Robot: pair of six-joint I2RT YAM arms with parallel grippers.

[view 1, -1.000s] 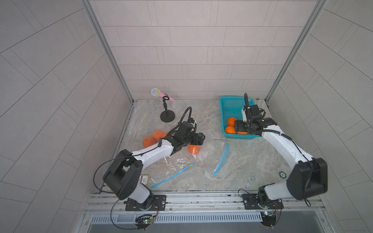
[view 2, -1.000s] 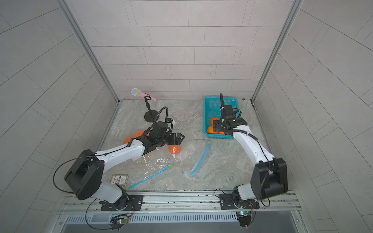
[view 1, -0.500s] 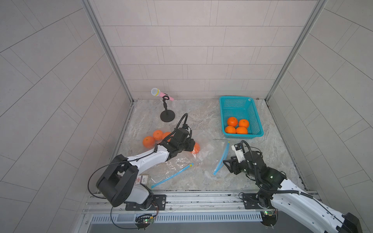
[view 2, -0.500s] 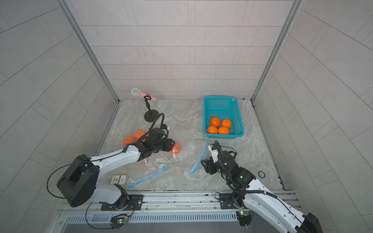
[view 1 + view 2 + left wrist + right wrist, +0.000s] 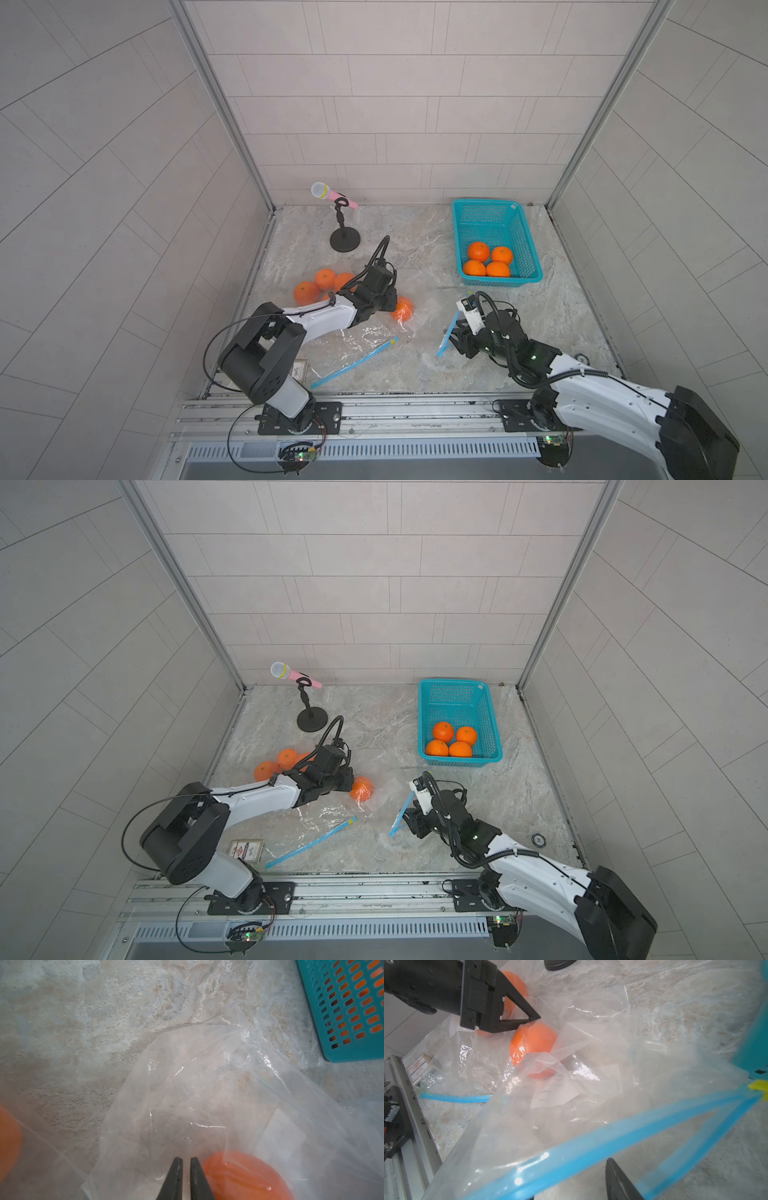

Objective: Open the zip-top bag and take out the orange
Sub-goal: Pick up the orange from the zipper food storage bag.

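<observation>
The clear zip-top bag [image 5: 426, 318] lies mid-floor with one orange [image 5: 403, 311] inside, also in the wrist views [image 5: 245, 1176] [image 5: 533, 1040]. My left gripper [image 5: 390, 301] [image 5: 186, 1160] sits just beside that orange, its jaws pinched nearly together on the bag's film. My right gripper [image 5: 453, 338] [image 5: 571, 1178] is at the bag's blue zip strip [image 5: 612, 1132]. The bag's mouth gapes. The upper lip of the strip passes between the right jaws, which stand wide apart. One finger [image 5: 618, 1180] shows and the other is hidden behind the strip.
A second clear bag with a blue zip [image 5: 353, 368] lies under the left arm, with three oranges [image 5: 325, 277] by its far end. A teal basket [image 5: 486, 203] at the back right holds several oranges. A microphone stand [image 5: 344, 241] is behind, and a small card [image 5: 247, 850] is near the front edge.
The right arm left the basket, swung to the front and reached the bag's zip strip, its jaws narrowing. The left gripper's jaws closed beside the orange.
</observation>
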